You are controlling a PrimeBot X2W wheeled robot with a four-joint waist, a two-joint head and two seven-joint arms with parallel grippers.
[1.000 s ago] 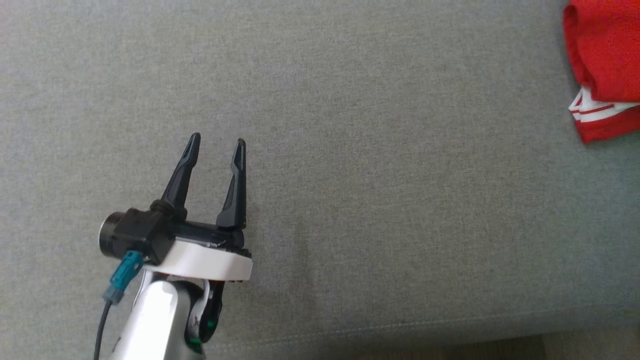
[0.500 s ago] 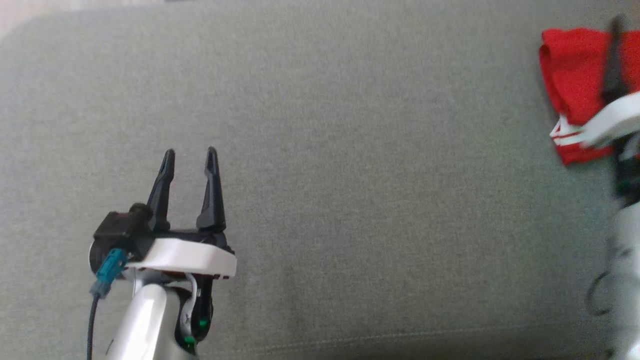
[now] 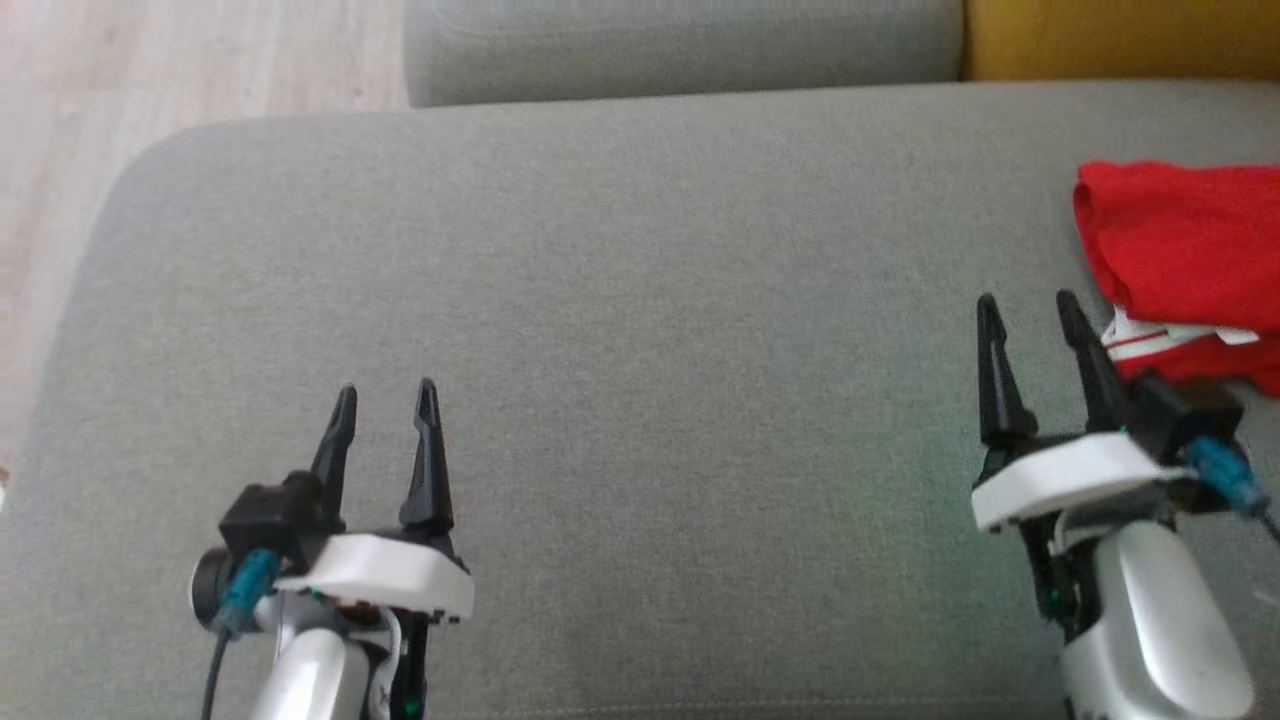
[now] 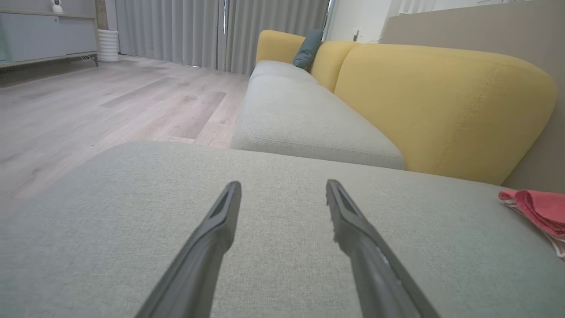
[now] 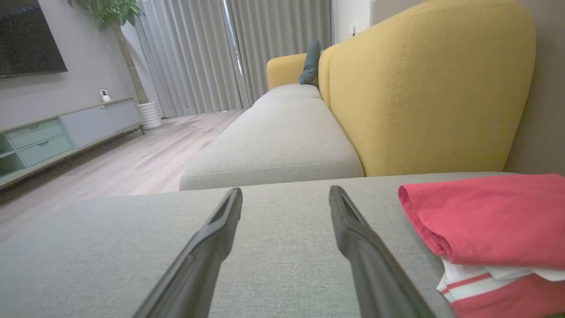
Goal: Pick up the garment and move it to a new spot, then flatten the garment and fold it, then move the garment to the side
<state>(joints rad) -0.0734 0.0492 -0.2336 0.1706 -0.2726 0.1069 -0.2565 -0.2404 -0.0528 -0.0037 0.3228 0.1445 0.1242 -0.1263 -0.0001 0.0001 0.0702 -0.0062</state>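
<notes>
Head view, looking down on a sofa.

- Grippers: two. Left gripper [image 3: 386,390] is at lower left and right gripper [image 3: 1026,298] at lower right. Each has two dark fingers pointing up the frame.
- Left gripper: jaws spread wide with nothing between them. The left wrist view shows bare grey fabric in the gap.
- Right gripper: jaws equally wide and holding nothing. The right wrist view shows grey fabric between the fingers.
- Garment: one. The red jersey [image 3: 1180,240] lies folded at the right edge of the frame, partly cut off by it, on the large grey seat cushion [image 3: 650,300]. White trim with red stripes shows at its lower edge, under the red fold. No print is visible.
- The jersey is just to the right of the right gripper. In the right wrist view it sits right of the right-hand finger, and I cannot tell whether they touch.
- In the left wrist view the jersey is a small red shape at the far right, well apart from that gripper.
- Seat cushions: two grey ones counted. The second cushion [image 3: 680,50] runs along the top of the frame.
- Yellow backrest [image 3: 1120,40] is at upper right.
- Teal throw pillow [image 5: 311,62]: one, at the far end of the sofa.
- Pale wood floor [image 3: 200,60] is at upper left.
- Right wrist view, background: grey curtains [image 5: 220,57], one low cabinet [image 5: 57,132] and one white ribbed pot [image 5: 150,115].
</notes>
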